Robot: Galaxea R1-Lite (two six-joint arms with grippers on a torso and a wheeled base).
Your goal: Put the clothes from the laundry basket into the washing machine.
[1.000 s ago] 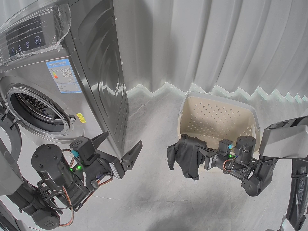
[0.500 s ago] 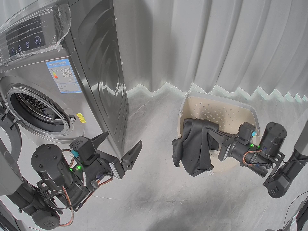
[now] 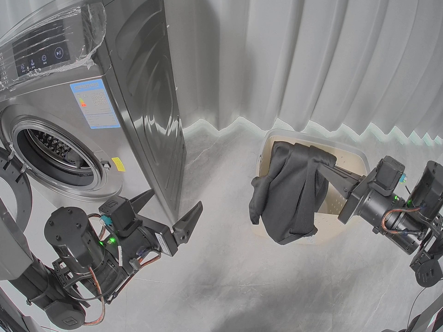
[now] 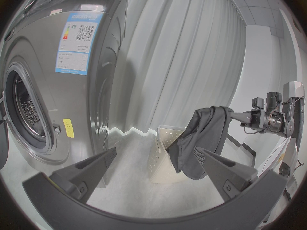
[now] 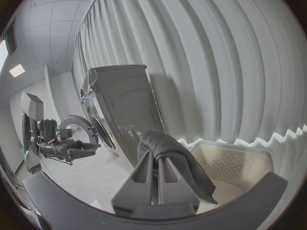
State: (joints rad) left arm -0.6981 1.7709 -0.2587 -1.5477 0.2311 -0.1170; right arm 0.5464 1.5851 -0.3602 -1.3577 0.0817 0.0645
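The left hand is nearest, low before the front corner of the washing machine, its two fingers spread wide with nothing between them. Across the pale floor, on the robot's right, the right hand is clamped tight on a dark grey garment, pinching a fold near its top so the rest hangs down in loose folds. The cloth hangs over the side of the laundry basket nearer the machine, its lower edge falling past the rim; whether it touches the basket cannot be told. The basket is cream, with small star-shaped holes in its walls, and stands on the floor well apart from the machine. The machine, grey metal, stands on the robot's left with its round door swung open and the drum in sight; plastic film wraps the control panel and a blue label sits on the front. A white pleated curtain hangs behind both.
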